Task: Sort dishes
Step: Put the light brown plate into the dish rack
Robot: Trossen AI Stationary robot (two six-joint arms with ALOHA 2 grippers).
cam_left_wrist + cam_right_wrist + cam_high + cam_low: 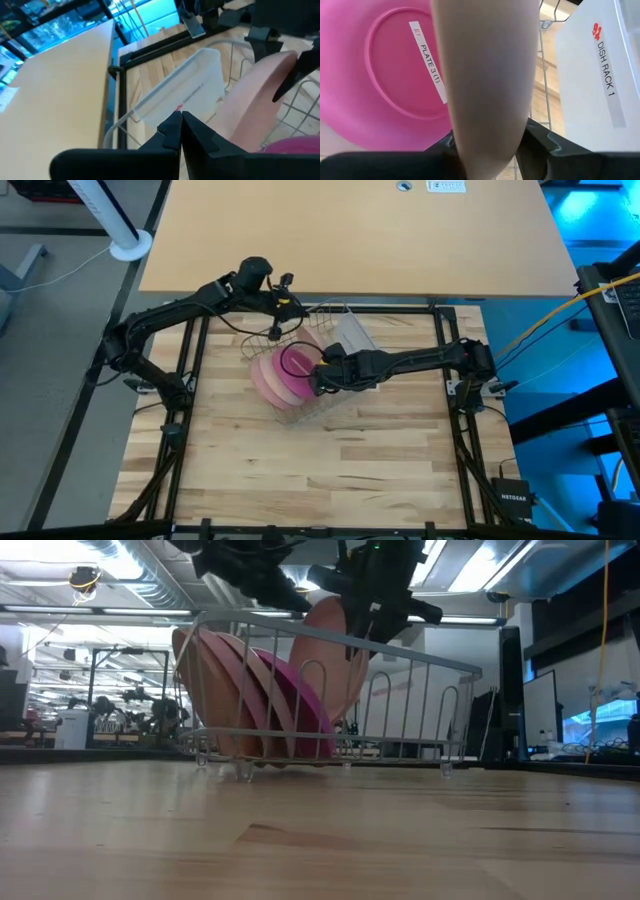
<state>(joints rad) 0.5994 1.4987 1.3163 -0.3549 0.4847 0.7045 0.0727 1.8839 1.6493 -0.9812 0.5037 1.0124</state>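
A silver wire rack (pixel 430 662) stands mid-table with plates on edge in its slots: a tan-brown plate (pixel 186 680) at one end, a magenta-pink plate (pixel 296 705) (pixel 390 75) nearer the middle. My right gripper (pixel 318 372) (pixel 487 145) is shut on a pale peach plate (pixel 333 650) (pixel 252 97) over the rack, beside the magenta one. My left gripper (pixel 284 308) (pixel 180 120) is shut and empty, above the rack's far side. My right gripper pinches the peach plate's upper rim (pixel 485 125) between its two fingers, one finger on each face. The fingers come from above, slanting from the table's right. The plate stands on edge, tilted; its lower part (pixel 345 705) is down inside the rack, hidden behind the magenta plate.
A white plastic holder (pixel 352 335) (pixel 600 75) labelled "DISH RACK 1" hangs on the rack's far right side. Black frame rails (pixel 445 360) border the wooden table. Bare wood lies toward the near edge (pixel 320 470).
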